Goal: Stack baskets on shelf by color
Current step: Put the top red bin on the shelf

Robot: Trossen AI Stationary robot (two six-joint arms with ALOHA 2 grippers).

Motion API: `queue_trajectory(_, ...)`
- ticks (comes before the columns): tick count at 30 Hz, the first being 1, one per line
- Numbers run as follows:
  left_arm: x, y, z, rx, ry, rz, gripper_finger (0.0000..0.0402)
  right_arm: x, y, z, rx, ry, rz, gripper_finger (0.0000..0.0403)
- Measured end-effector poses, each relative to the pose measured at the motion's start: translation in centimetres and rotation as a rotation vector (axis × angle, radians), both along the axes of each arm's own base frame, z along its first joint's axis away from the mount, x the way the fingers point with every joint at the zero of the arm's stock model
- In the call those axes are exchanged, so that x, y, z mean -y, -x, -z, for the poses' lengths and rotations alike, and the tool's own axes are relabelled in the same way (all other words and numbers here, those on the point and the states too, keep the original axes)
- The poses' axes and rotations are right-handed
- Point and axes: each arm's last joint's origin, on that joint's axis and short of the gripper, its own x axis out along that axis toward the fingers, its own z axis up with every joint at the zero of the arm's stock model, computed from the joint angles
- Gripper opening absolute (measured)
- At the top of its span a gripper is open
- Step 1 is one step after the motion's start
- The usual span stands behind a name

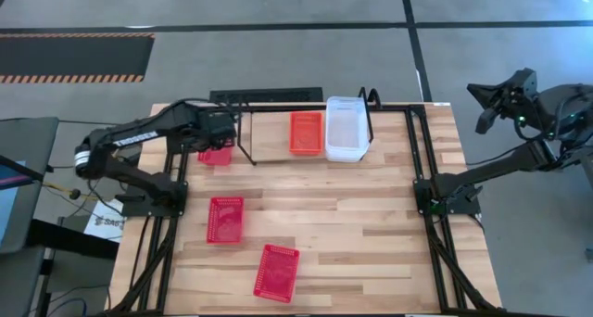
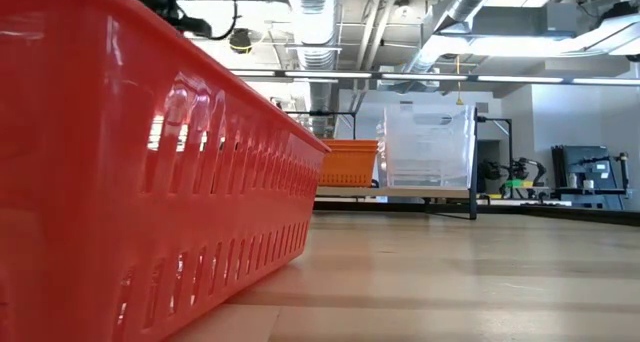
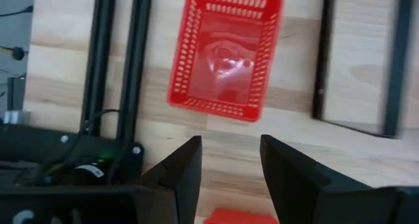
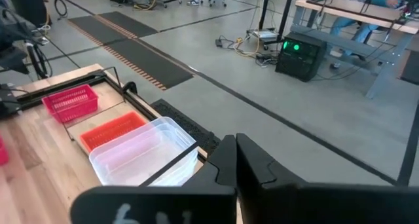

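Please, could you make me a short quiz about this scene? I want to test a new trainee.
1. How many red baskets show in the high view?
2. True or false: the clear basket stands directly beside the orange basket.
3. The right hand is: A) over the orange basket; B) shut, away from the table, off its right side; C) holding a red basket.

Key: 1. Three. 2. True. 3. B.

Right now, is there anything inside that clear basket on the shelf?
Nothing shows inside the clear basket: its floor looks bare from above. It sits on the shelf beside the orange basket. What lies under it is hidden.
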Motion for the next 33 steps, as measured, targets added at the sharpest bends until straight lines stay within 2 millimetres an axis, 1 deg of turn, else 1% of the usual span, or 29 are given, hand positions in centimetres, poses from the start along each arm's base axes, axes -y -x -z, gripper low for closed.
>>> queue_trajectory(4, 0.0, 0.2, 1.0, -0.013, -0.011, 0.027, 0.0144, -0.3, -1.8, 0.4, 0.018, 0.005, 0.012, 0.0027)
queue_trajectory(8, -0.6, 0.5, 1.1, -0.069, -0.082, 0.05, 0.0144, -0.7, -4.0, 1.3, -0.002, 0.001, -0.022, 0.0033)
queue_trajectory(12, -1.9, 1.1, 1.1, -0.099, -0.092, 0.029, 0.0144, -1.0, -5.7, 2.2, -0.015, -0.025, -0.059, 0.0032)
queue_trajectory(17, -3.8, 2.1, 1.1, -0.135, -0.065, 0.027, 0.0146, -1.4, -7.1, 2.8, -0.017, -0.075, -0.113, 0.0029)
queue_trajectory(23, -5.7, 3.0, 1.4, -0.117, -0.045, -0.001, 0.0165, -1.9, -9.2, 3.3, -0.066, -0.105, -0.149, 0.0042)
queue_trajectory(26, -6.4, 3.4, 2.4, -0.115, 0.002, 0.009, 0.0174, -2.1, -10.3, 3.6, -0.1, -0.102, -0.147, 0.0049)
queue_trajectory(29, -6.8, 3.9, 4.2, -0.115, 0.058, -0.013, 0.0181, -2.2, -11.3, 3.7, -0.125, -0.097, -0.148, 0.0052)
queue_trajectory(33, -7.3, 4.2, 6.8, -0.098, 0.088, -0.027, 0.0183, -2.4, -12.3, 3.6, -0.14, -0.076, -0.16, 0.0052)
